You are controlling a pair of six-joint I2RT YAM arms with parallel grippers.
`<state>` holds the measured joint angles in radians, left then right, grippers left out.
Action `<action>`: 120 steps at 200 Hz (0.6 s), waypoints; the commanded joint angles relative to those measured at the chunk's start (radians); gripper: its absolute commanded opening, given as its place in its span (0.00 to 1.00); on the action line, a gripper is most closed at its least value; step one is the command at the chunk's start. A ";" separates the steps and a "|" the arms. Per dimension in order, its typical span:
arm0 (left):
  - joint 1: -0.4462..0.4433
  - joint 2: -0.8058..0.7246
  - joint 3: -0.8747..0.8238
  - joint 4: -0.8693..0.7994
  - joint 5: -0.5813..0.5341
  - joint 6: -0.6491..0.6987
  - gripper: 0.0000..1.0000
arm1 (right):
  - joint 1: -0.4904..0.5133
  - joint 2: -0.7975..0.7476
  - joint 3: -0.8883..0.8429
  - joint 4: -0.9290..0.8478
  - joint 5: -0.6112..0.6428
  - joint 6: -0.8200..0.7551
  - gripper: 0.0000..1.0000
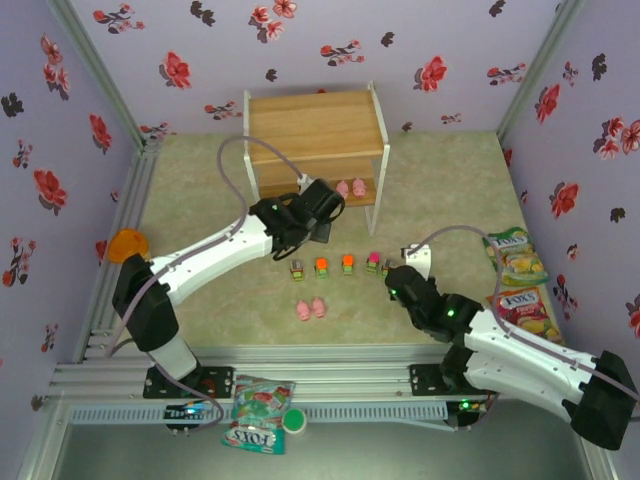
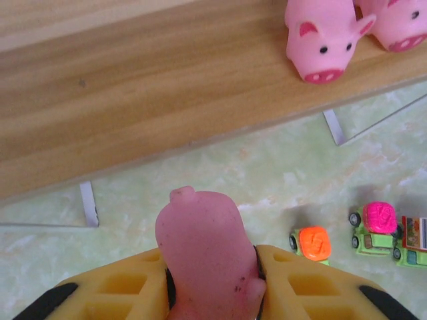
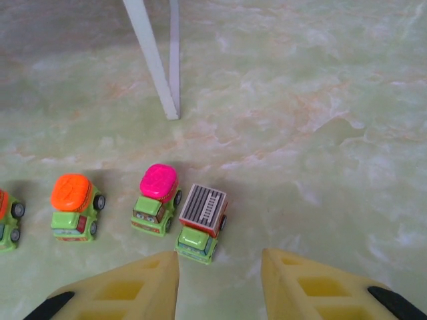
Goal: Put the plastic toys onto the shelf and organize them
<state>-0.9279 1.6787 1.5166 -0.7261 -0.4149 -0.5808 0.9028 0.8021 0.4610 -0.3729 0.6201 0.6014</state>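
Pink plastic pig toy (image 2: 203,257) sits clamped in the left fingers (image 2: 113,293) near the light wooden shelf (image 2: 133,100); right fingers (image 3: 127,293) stand parted, empty.

Left gripper (image 1: 330,205) at the shelf's (image 1: 315,130) lower board beside two pigs (image 1: 350,187) — right gripper (image 1: 392,272) ends a row of cars (image 1: 347,264); two more pigs (image 1: 311,308) on the table (image 1: 200,190).
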 commanded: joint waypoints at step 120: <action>0.027 0.133 0.114 0.051 -0.014 0.110 0.34 | -0.007 -0.148 -0.034 0.051 -0.115 -0.135 0.45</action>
<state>-0.9085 1.8008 1.6112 -0.7132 -0.4076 -0.5045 0.9028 0.6746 0.4454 -0.3557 0.5270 0.4969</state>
